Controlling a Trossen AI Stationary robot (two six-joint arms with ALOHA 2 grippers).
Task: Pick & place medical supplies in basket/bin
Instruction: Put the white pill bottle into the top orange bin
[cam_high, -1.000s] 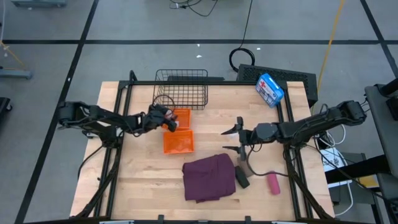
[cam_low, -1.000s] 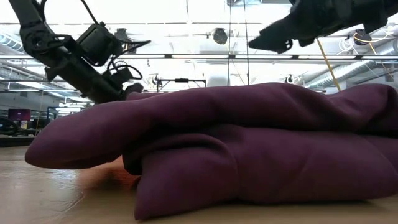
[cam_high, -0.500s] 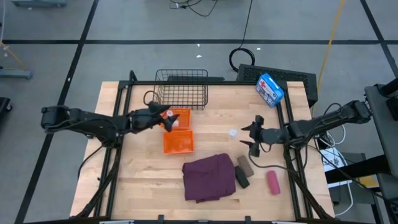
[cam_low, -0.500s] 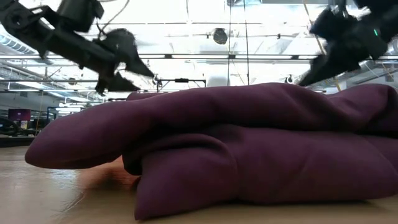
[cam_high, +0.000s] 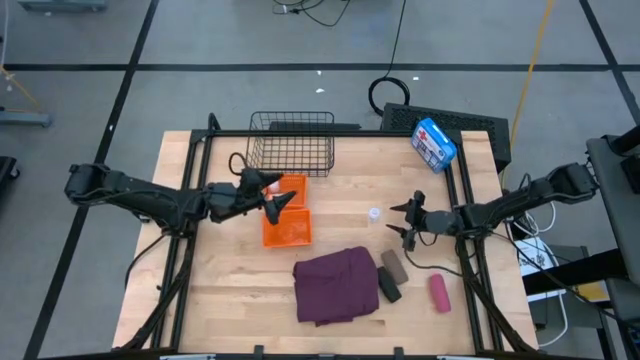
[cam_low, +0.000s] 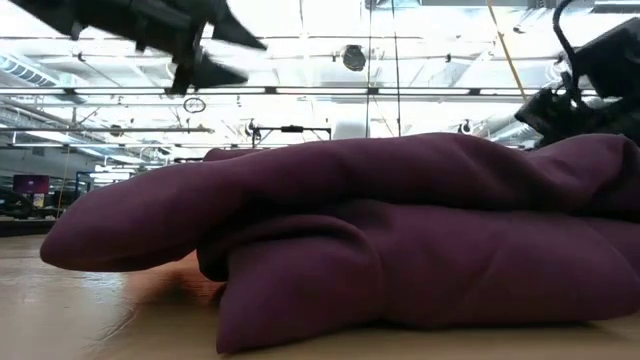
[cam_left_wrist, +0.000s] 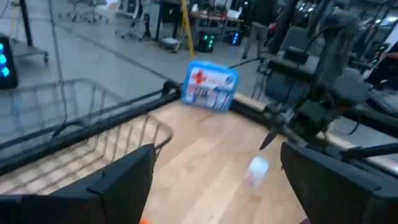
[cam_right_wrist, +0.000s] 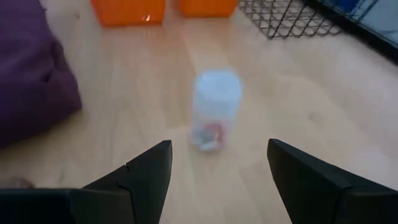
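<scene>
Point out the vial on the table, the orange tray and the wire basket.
vial (cam_right_wrist: 216, 109), right wrist view, middle of its body
orange tray (cam_high: 287, 229), high view, floor of its near compartment
wire basket (cam_high: 292, 148), high view, mesh floor

left gripper (cam_high: 279, 194): risen clear of the orange bin (cam_high: 287, 222), fingers spread wider | right gripper (cam_high: 404, 218): pulled back toward the worktop's right edge, away from the brown roll (cam_high: 393, 265) | white vial (cam_high: 374, 213): uncovered, now just ahead of it

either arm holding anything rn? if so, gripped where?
Nothing held. Left gripper hangs open and empty over the orange bin; right gripper is open, with a white vial ahead of it.
</scene>
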